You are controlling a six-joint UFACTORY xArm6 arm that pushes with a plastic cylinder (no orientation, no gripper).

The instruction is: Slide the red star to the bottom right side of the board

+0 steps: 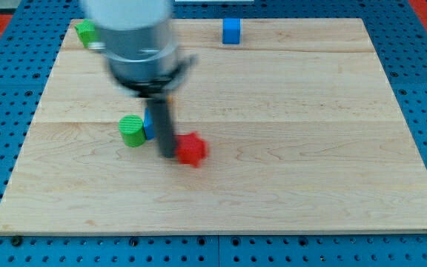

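Note:
The red star (192,149) lies on the wooden board (288,148), left of the middle and a little below it. My tip (167,155) is at the star's left side, touching or nearly touching it. The rod rises from there to the blurred grey arm body (138,41) at the view's top left. The image is motion-blurred around the rod.
A green cylinder (132,130) stands just left of the rod, with a blue block (148,124) partly hidden between it and the rod. A blue cube (232,31) sits at the top edge. A green block (87,32) sits at the top left corner.

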